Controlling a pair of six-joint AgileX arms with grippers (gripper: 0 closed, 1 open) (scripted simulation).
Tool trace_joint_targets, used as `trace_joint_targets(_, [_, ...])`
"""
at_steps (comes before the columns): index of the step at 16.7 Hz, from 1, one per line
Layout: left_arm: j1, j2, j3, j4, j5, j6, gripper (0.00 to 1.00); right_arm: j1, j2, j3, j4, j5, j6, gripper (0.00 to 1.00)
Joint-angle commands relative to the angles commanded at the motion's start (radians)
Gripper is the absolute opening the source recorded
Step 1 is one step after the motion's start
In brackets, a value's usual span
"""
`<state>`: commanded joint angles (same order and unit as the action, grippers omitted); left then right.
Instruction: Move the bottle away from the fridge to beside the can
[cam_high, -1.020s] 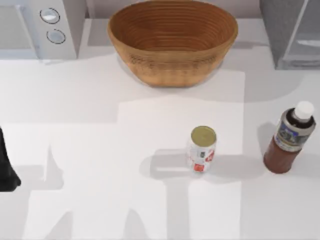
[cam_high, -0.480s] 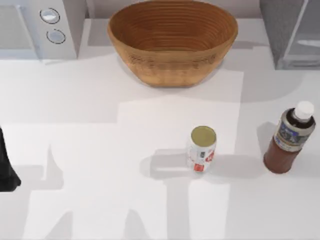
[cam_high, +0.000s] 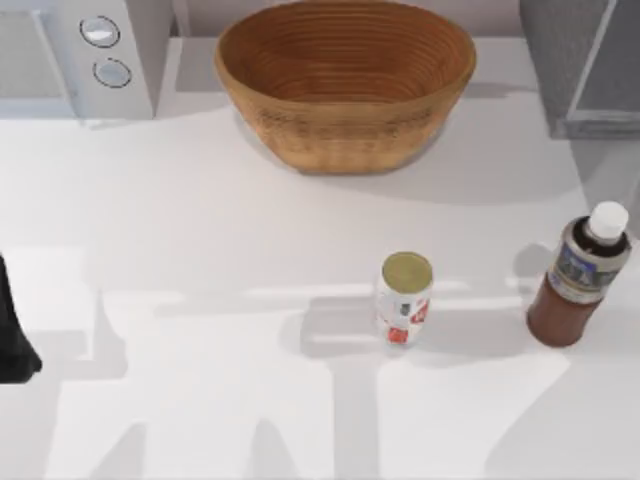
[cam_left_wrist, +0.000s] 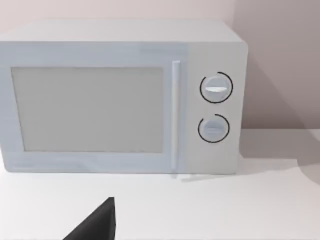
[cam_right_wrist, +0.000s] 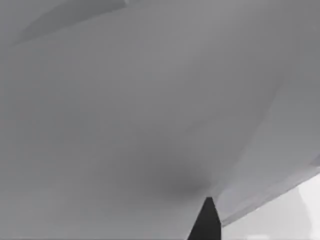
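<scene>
The brown bottle (cam_high: 578, 283) with its white cap stands upright near the table's right edge, in front of the dark grey fridge (cam_high: 583, 62) at the back right corner. The small white can (cam_high: 405, 298) with red markings and a gold top stands upright to the bottle's left, about a bottle's height away. My left gripper (cam_high: 14, 335) is a dark shape at the table's left edge, far from both. A dark tip of my right gripper (cam_right_wrist: 206, 223) shows in the right wrist view against a plain grey surface.
A large woven basket (cam_high: 345, 85) sits at the back middle. A white microwave (cam_high: 80, 55) with two round dials stands at the back left, and fills much of the left wrist view as the microwave (cam_left_wrist: 120, 97). Bare table (cam_high: 200, 260) lies between can and left arm.
The shading on the table has shifted and the fridge's front looks darker. Bottle, can and left arm have not moved.
</scene>
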<state>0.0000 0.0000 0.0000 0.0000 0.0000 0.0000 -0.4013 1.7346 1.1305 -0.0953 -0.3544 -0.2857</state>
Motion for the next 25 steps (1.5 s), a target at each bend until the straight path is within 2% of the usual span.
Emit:
trace_joint_targets(4, [0.000, 0.000, 0.000, 0.000, 0.000, 0.000, 1.00, 0.269, -0.068, -0.093, 0.104, 0.212, 0.185, 1.00])
trace_joint_targets(7, [0.000, 0.000, 0.000, 0.000, 0.000, 0.000, 1.00, 0.363, -0.102, -0.134, 0.153, 0.302, 0.267, 1.00])
trace_joint_targets(15, [0.000, 0.000, 0.000, 0.000, 0.000, 0.000, 1.00, 0.358, -0.068, -0.104, 0.149, 0.318, 0.274, 1.00])
trace_joint_targets(25, [0.000, 0.000, 0.000, 0.000, 0.000, 0.000, 1.00, 0.360, 0.248, 0.300, 0.063, 0.326, 0.276, 1.00])
